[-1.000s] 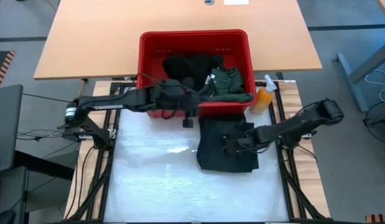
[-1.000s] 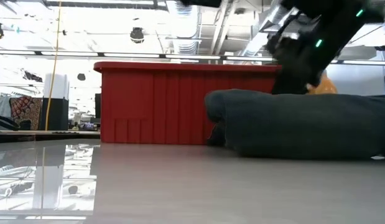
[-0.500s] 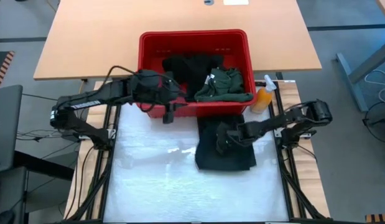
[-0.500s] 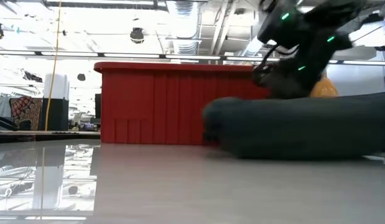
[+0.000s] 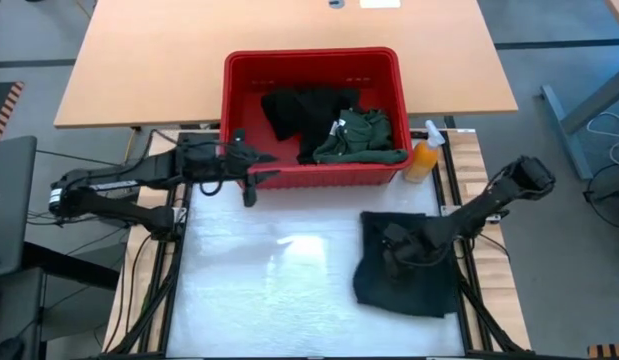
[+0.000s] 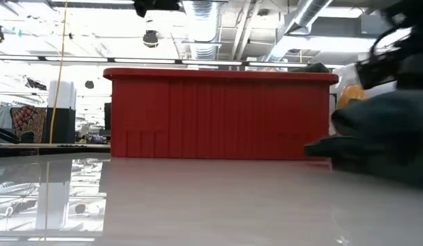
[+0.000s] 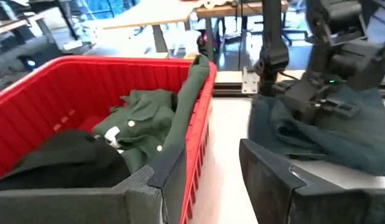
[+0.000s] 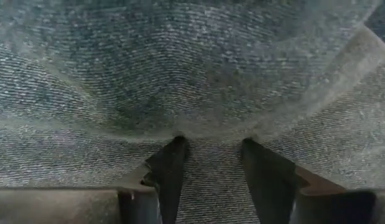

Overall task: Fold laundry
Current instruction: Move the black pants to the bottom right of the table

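My right gripper (image 5: 392,250) is down on the dark teal garment (image 5: 407,268), which lies in a loosely folded, rumpled heap on the white table cover (image 5: 269,290) at the right side, in front of the red basket (image 5: 311,62). In the right wrist view the two fingers (image 8: 167,168) press into the cloth with a gap between them, so I judge them not clamped on the garment. The step in hand looks like dragging or squaring this piece before the next fold; the next move calls for smoothing the bunched edges flat without letting the layers slide apart. The fabric has a fine twill weave, soft and thick, and holds rounded creases. My left gripper (image 5: 247,190) hangs just in front of the basket's front wall, fingers apart and empty. More laundry waits in the basket: a black garment (image 5: 294,108) and a green buttoned shirt (image 5: 361,135) draped partly over the rim. The basket is rigid ribbed plastic. An orange spray bottle (image 5: 423,158) stands just beside its right corner.
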`<move>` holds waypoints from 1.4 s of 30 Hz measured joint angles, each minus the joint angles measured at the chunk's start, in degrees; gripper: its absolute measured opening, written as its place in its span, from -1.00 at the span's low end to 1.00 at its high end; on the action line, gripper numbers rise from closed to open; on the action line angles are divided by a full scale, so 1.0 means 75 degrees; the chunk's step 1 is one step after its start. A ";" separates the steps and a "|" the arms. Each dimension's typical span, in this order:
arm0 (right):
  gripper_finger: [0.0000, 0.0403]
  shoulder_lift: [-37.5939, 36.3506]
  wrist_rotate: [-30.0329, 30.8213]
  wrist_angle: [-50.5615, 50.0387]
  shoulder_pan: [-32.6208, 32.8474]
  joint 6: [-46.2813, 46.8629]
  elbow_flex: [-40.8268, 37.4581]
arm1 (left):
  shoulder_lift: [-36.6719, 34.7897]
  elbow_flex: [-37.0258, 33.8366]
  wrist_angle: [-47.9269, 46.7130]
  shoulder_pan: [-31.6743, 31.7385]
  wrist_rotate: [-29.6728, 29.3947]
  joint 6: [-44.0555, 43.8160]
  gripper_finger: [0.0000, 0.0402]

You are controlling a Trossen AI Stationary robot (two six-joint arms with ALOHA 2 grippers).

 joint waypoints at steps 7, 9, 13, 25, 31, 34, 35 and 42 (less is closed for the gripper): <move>-0.07 -0.0558 -0.0098 -0.0515 0.0815 0.0039 0.0343 | -0.0433 -0.0219 -0.0050 0.0000 -0.0164 0.0034 -0.32; -0.07 -0.0676 -0.0032 -0.0803 0.0724 0.0091 0.0541 | -0.0425 -0.0219 -0.0056 0.0000 -0.0110 0.0086 -0.32; -0.09 -0.0804 0.0075 -0.1075 0.0258 0.0090 0.0946 | -0.0377 -0.0219 -0.0062 0.0000 -0.0077 0.0174 -0.31; -0.11 -0.0443 -0.1017 -0.0441 0.0216 -0.0476 0.1513 | -0.0358 -0.0218 -0.0076 -0.0016 0.0178 -0.0114 -0.31; -0.12 0.0431 -0.0706 -0.0714 0.0911 -0.0772 0.1392 | -0.0358 -0.0217 -0.0323 -0.0163 0.0176 -0.0242 -0.31; -0.12 0.0870 -0.0862 -0.0097 0.1306 -0.0584 0.1141 | -0.0358 -0.0217 -0.0531 -0.0219 0.0169 -0.0341 -0.31; -0.12 0.0999 -0.0999 0.0136 0.1429 -0.0451 0.1067 | -0.0358 -0.0217 -0.0589 -0.0225 0.0151 -0.0380 -0.31; -0.12 0.1353 -0.1008 0.1024 0.1833 0.0938 0.1011 | -0.0358 -0.0217 -0.0559 -0.0256 0.0104 -0.0579 -0.31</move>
